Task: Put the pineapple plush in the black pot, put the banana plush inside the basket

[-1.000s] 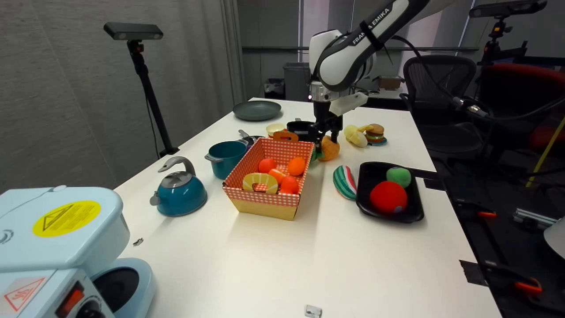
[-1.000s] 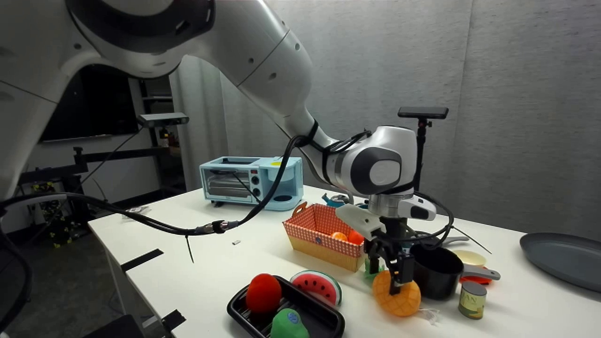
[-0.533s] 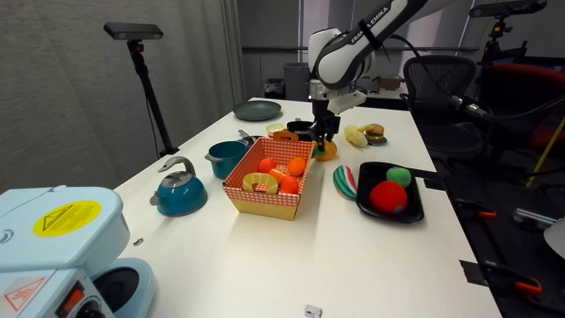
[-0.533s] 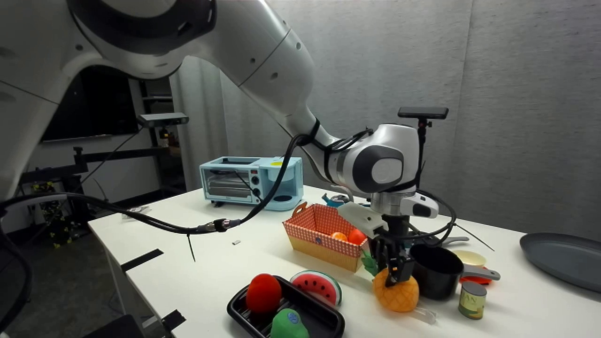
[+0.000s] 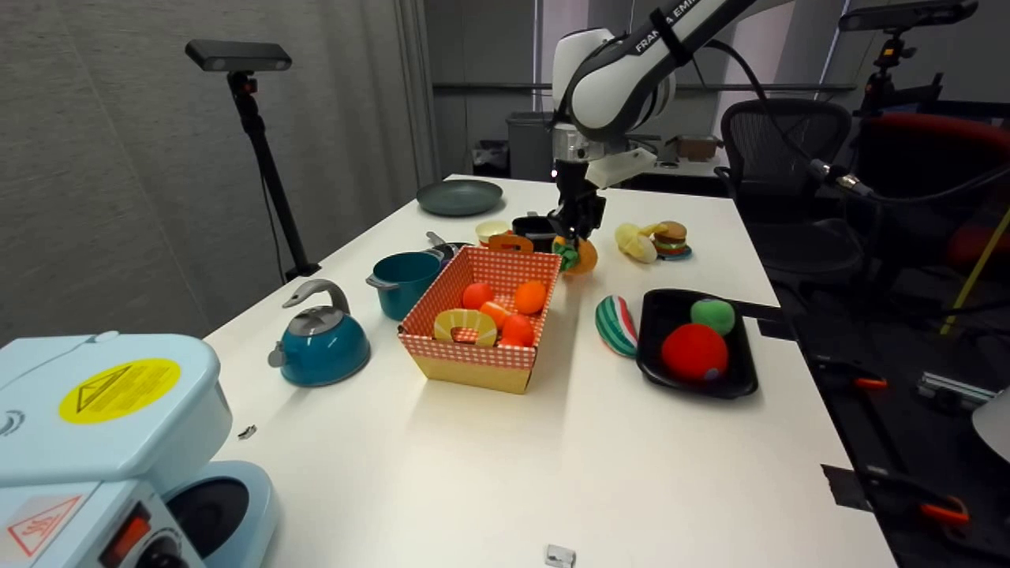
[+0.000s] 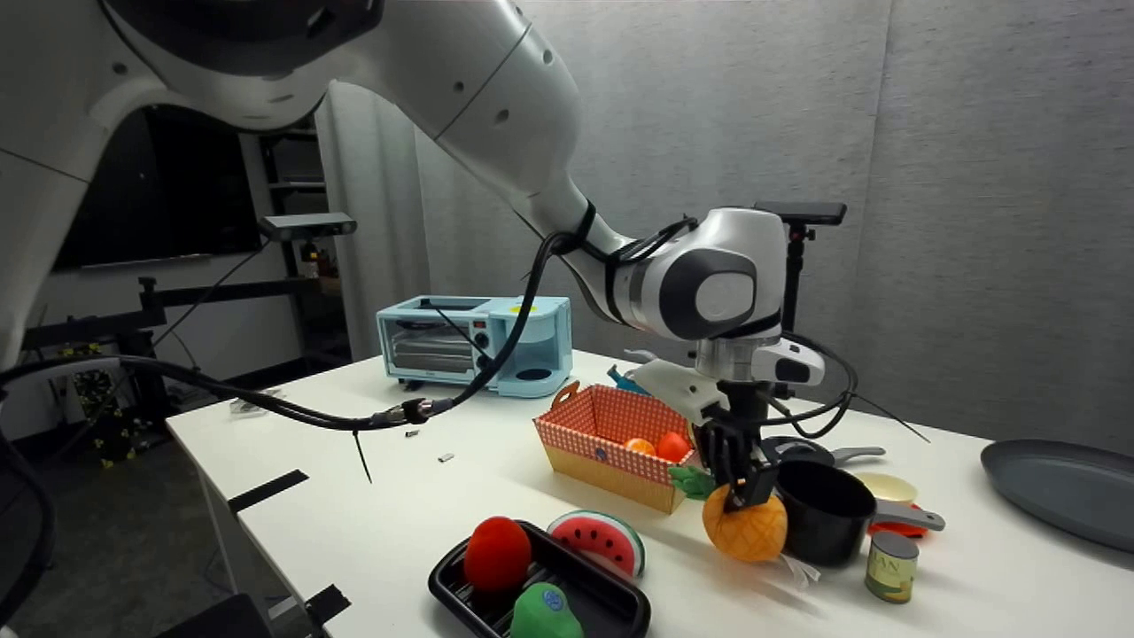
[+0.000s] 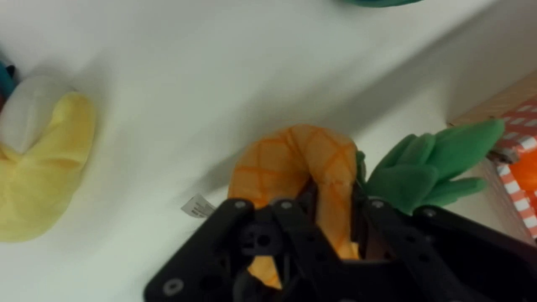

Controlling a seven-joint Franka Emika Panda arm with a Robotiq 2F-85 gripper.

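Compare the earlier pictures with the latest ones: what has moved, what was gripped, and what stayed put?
The gripper, open a second ago, has closed on the pineapple plush and lifted it upward. The black pot, banana plush and basket stayed where they were.

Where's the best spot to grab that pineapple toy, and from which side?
I'd probably grip the pineapple toy from above, on its soft body beside the green leaves: these stick out sideways, so its rounded flank faces up, and the pincer pinches a fold there.
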